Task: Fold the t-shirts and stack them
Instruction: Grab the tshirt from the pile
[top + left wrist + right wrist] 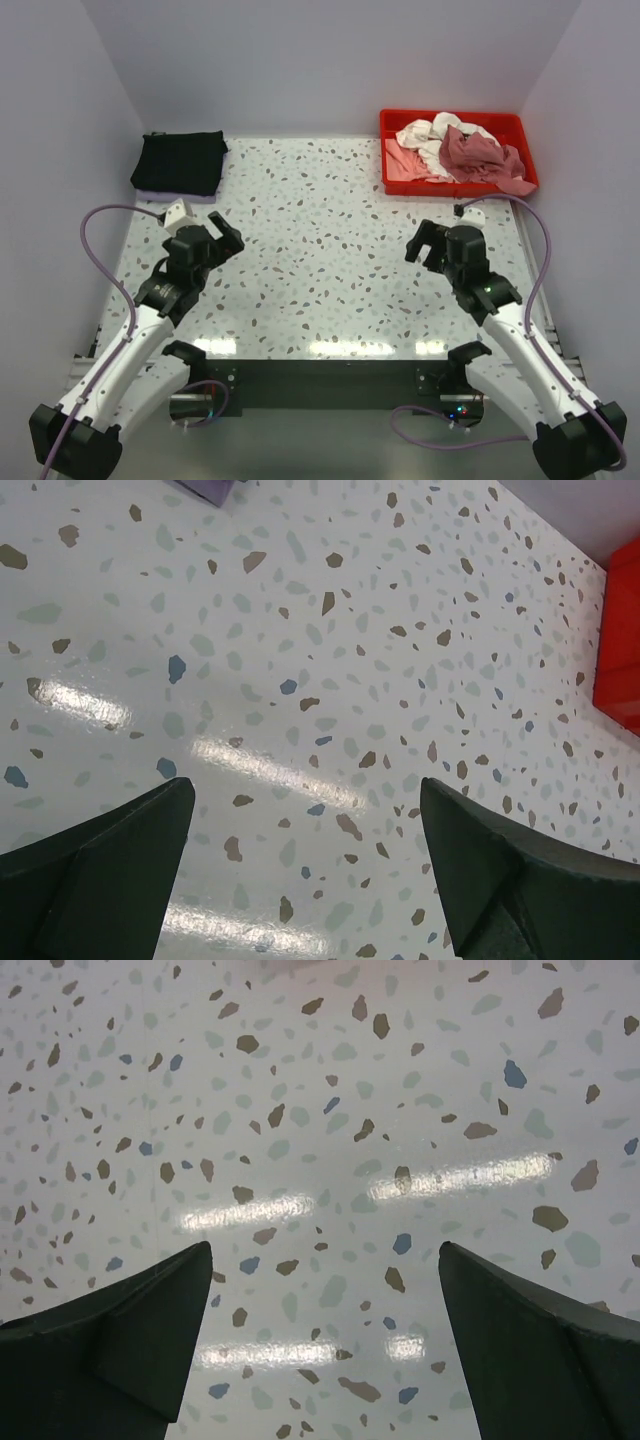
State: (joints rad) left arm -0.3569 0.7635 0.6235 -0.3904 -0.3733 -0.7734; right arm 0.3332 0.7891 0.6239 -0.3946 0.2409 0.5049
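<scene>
A black t-shirt (pixel 180 162) lies folded at the far left of the table. A brick-red t-shirt (pixel 482 153), a white one (pixel 432 133) and a pale pink one (pixel 404 163) lie crumpled in the red tray (pixel 398 186) at the far right. My left gripper (pixel 224 237) is open and empty over bare table, below the black shirt; in the left wrist view (pixel 305 810) only speckled table shows between its fingers. My right gripper (pixel 424 243) is open and empty, in front of the tray; the right wrist view (pixel 325 1270) shows only table.
The speckled white table (pixel 320 230) is walled on three sides. The tray's red corner shows at the right edge of the left wrist view (pixel 620 640). Purple cables loop beside both arms.
</scene>
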